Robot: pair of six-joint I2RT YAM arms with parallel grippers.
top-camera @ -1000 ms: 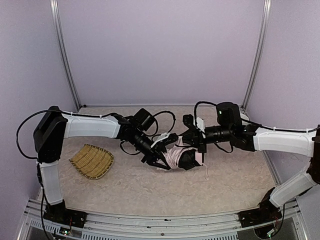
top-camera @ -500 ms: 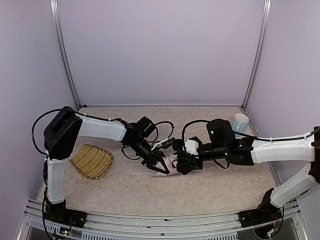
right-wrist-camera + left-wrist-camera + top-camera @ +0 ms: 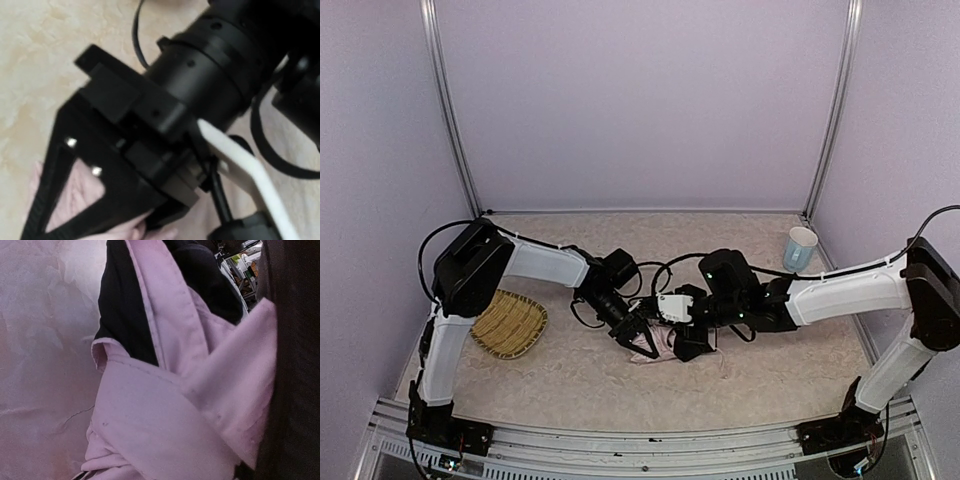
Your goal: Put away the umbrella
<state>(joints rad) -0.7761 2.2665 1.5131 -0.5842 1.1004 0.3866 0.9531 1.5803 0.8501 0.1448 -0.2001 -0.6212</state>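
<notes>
**Both grippers meet at the bundled umbrella, right of the straw tray**

The umbrella [image 3: 657, 346] lies on the mottled beige table [image 3: 780, 375], to the right of the woven straw tray [image 3: 505, 322] and apart from it. From above it is a small crumpled bundle of pale pink cloth with black showing through, mostly covered by the two grippers.

The left gripper [image 3: 638, 337] reaches in from the tray's side, and its jaws are narrowed onto the pink cloth. Its wrist camera is filled with folds and seams of that cloth – the black lining [image 3: 125, 315] shows behind them, and one dark finger [image 3: 295, 365] runs down the right edge, pressed against the fabric. In the right wrist view, pink cloth bunches at the tips of the left gripper's black fingers.

The right gripper [image 3: 688, 342] comes at the bundle from the side away from the tray, and its jaws are fully closed. The pictures do not show whether anything is caught between them, because its own fingers are hidden behind the left arm's wrist in its camera. The umbrella's shaft and handle cannot be made out.

A pale cup [image 3: 800, 247] stands well to the right of the tray and farther back, near the corner post.
</notes>
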